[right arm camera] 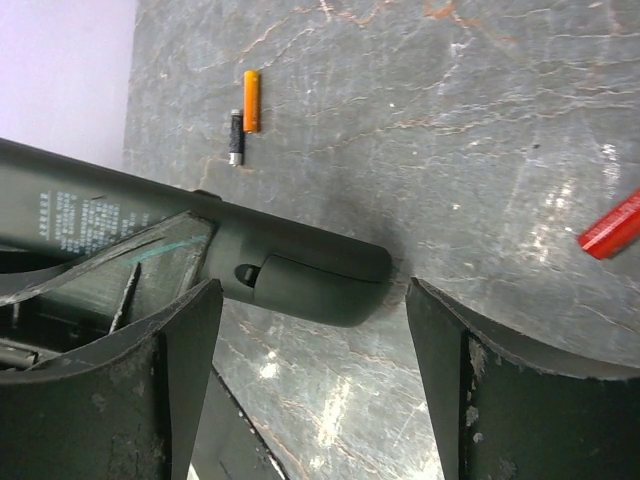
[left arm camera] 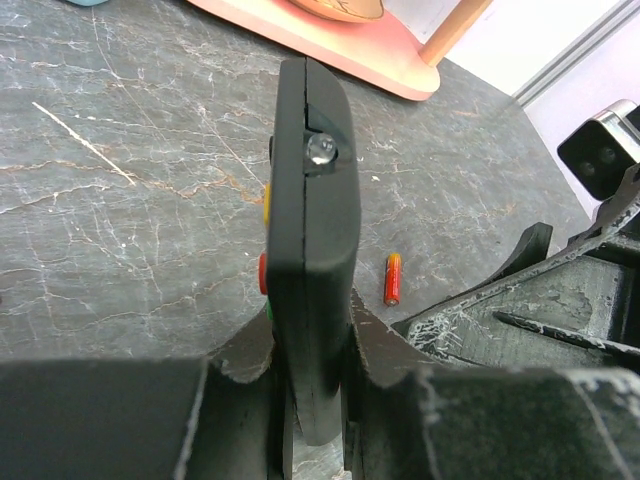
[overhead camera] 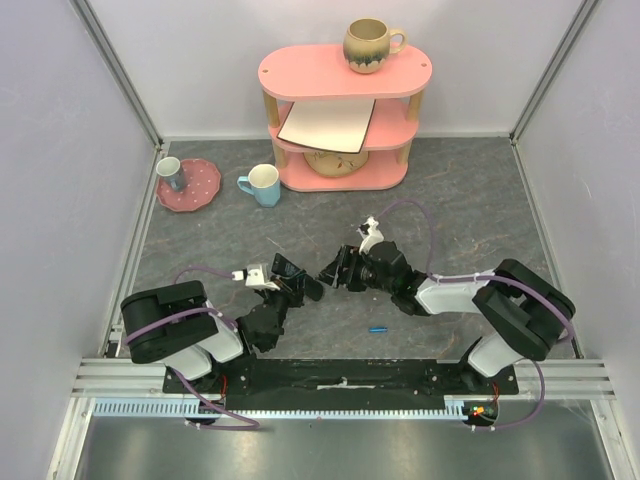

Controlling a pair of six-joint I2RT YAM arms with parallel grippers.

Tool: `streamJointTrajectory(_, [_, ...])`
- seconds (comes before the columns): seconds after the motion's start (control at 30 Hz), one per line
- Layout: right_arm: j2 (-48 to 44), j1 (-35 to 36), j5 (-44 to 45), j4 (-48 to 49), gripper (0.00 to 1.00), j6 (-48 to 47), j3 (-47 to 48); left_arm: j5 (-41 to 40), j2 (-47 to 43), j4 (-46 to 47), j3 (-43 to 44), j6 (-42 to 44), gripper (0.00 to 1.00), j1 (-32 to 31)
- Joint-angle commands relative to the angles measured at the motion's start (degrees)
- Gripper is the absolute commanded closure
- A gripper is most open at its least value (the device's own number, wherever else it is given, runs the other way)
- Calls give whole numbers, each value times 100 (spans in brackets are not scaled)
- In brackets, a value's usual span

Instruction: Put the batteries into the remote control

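My left gripper (left arm camera: 312, 352) is shut on the remote control (left arm camera: 312, 190), a slim black bar held on edge above the table, with coloured buttons along its left side. In the top view the left gripper (overhead camera: 290, 282) and remote (overhead camera: 312, 288) sit at the table's middle. My right gripper (overhead camera: 335, 270) faces them. It is open (right arm camera: 315, 300), its jaws on either side of the remote's end (right arm camera: 300, 280) without touching it. The red-orange battery (left arm camera: 392, 278) lies on the table just right of the remote. The blue battery (overhead camera: 377, 327) lies near the front.
A pink shelf (overhead camera: 345, 75) with a mug (overhead camera: 370, 45) on top stands at the back. A blue mug (overhead camera: 262, 185) and a pink plate (overhead camera: 190, 190) with a cup are at the back left. A small orange cylinder (right arm camera: 251, 100) and a dark one (right arm camera: 236, 136) lie together.
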Motion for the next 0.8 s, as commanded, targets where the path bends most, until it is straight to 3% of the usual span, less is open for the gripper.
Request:
streamJointTrajectory(0.0, [149,-3,-368,840,17,150,120,-375,123,1426,-203,-75,98,24])
streamJointTrajectory(0.77, [922,6,-518,1411,16,545,138,-331,53,1426,-229,-92,98,24])
